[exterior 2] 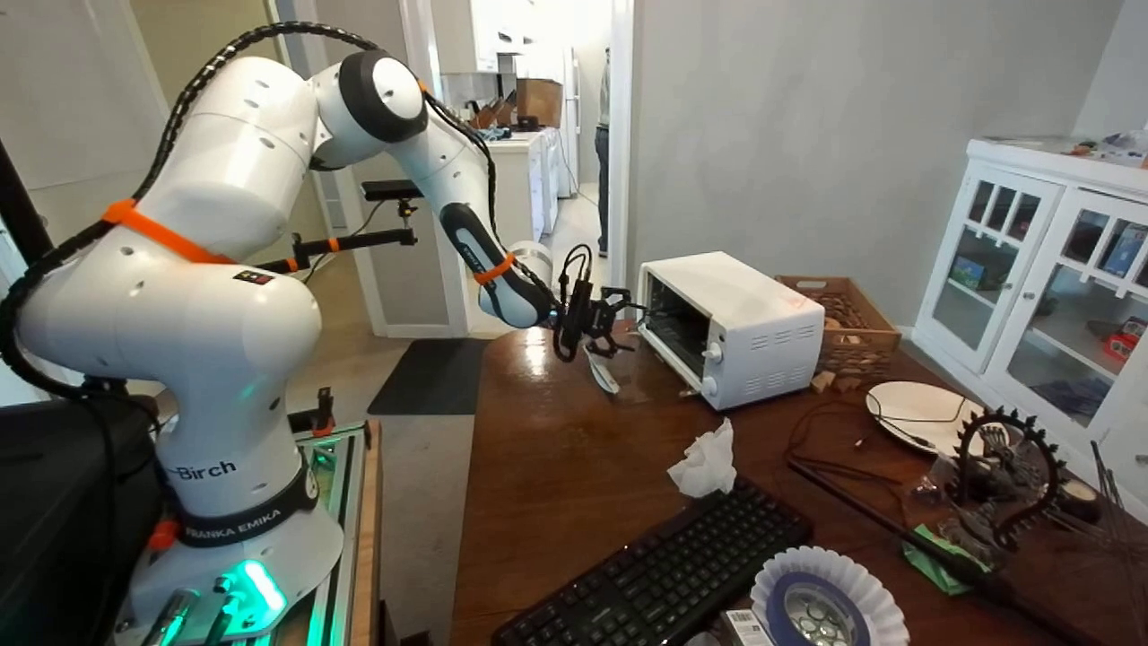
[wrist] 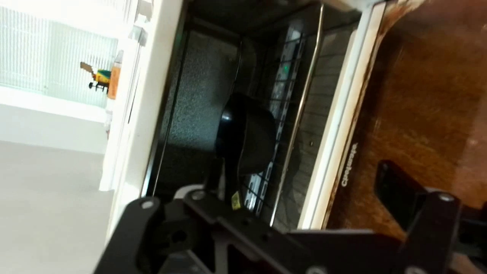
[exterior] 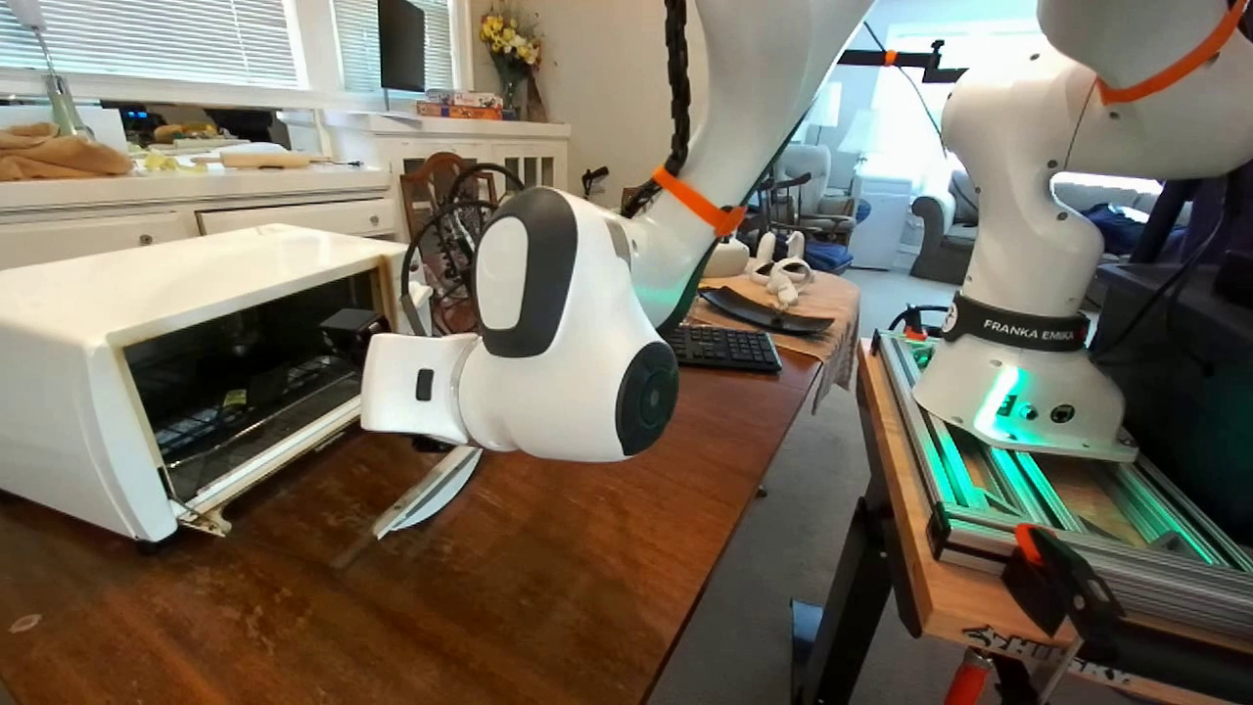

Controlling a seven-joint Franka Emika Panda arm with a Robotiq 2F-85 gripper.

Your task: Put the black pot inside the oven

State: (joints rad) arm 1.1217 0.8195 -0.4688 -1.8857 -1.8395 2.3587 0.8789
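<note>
- Wrist view: found the black pot [wrist: 251, 137] inside the oven [wrist: 152, 95], on the wire rack [wrist: 304, 90], handle [wrist: 229, 179] toward the gripper [wrist: 300, 171].
- Saw the jaws spread well apart, one finger [wrist: 215, 173] close beside the pot's handle, the other beyond the oven's front frame.
- Could not tell, against the dark interior, touching from just beside at that handle.
- Noted a small yellow label [wrist: 236, 200] by the handle.
- Saw, in an exterior view, the white arm [exterior 2: 444, 170] stretched out to the oven's open front.
- Saw, in an exterior view, the oven door [exterior: 428, 493] lowered over the brown wooden surface [exterior: 529, 597], and the gripper mostly hidden behind the bulky wrist [exterior: 548, 392].
- Noted on the surface, in an exterior view, a black keyboard [exterior 2: 655, 574], a crumpled tissue [exterior 2: 706, 462] between keyboard and oven, and a white plate [exterior 2: 928, 399].
- Spotted a basket [exterior 2: 861, 354] at the back of the oven; could not tell touching from apart.
</note>
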